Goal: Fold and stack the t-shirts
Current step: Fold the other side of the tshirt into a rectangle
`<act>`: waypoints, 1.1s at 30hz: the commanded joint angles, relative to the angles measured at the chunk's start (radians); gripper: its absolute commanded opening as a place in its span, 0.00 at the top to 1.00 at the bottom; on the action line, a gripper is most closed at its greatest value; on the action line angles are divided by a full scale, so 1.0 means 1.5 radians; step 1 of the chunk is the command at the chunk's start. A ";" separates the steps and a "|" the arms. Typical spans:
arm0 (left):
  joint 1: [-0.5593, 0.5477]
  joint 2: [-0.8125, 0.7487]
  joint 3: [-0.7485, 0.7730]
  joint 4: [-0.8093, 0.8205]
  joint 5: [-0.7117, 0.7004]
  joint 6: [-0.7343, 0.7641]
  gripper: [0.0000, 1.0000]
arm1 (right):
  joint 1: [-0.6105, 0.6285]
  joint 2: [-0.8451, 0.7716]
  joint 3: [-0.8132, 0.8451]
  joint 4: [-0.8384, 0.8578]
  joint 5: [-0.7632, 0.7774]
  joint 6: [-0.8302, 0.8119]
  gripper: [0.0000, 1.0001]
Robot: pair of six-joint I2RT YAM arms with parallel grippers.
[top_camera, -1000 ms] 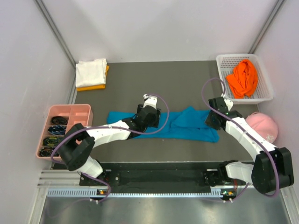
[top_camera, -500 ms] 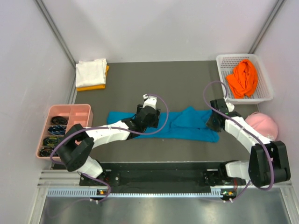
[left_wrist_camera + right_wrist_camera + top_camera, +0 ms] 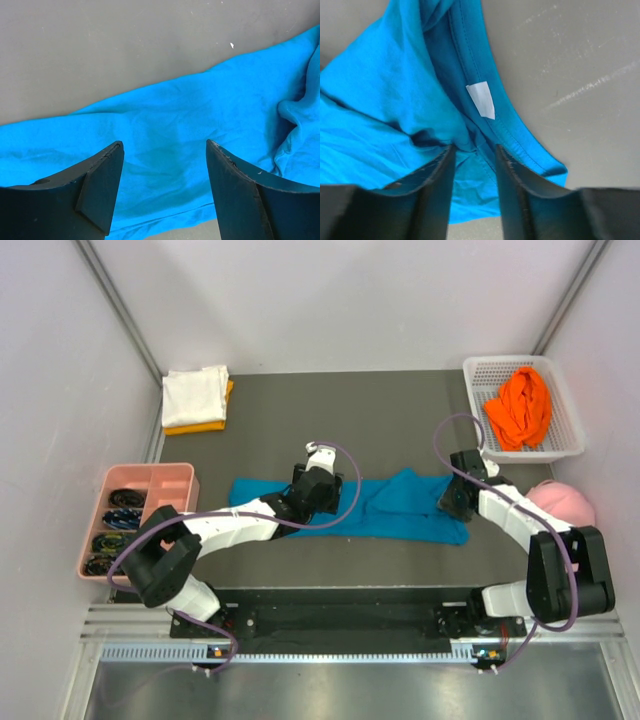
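The left gripper [image 3: 165,145] hangs with its jaws wide apart and nothing held. The teal-blue t-shirt [image 3: 210,110] lies flat directly beneath them. The right gripper [image 3: 475,147] stands narrowly parted around a bunched fold, with the white label [image 3: 481,100] just ahead of its tips (whether it bites the cloth, I cannot tell). Each gripper should probably pinch a clean edge low, so the fold carries over evenly.

Bare tabletop [image 3: 380,420] lay open behind the teal-blue t-shirt [image 3: 400,510], giving a broad lane between the folded white t-shirt [image 3: 195,392] at the far left corner and the white basket [image 3: 478,368] at the far right. The pink cap [image 3: 565,505] crowded the right edge, and the pink compartment tray [image 3: 170,485] blocked the left edge.
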 commanded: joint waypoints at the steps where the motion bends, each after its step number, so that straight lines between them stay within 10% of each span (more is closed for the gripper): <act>1: -0.001 0.004 0.023 0.013 -0.010 0.002 0.29 | -0.016 0.003 0.023 0.031 -0.008 -0.011 0.59; 15: -0.002 0.014 0.041 0.000 -0.011 0.002 0.29 | -0.025 0.046 0.026 0.070 -0.029 -0.021 0.66; 25: -0.002 0.011 0.036 -0.004 -0.013 -0.007 0.30 | -0.026 0.036 0.031 0.062 -0.023 -0.026 1.00; 30: -0.002 0.018 0.037 0.000 -0.004 -0.009 0.30 | -0.025 0.009 0.034 0.041 0.004 -0.033 0.98; 33: -0.001 0.017 0.038 0.000 -0.001 -0.010 0.30 | -0.025 0.004 0.035 0.035 0.009 -0.036 0.77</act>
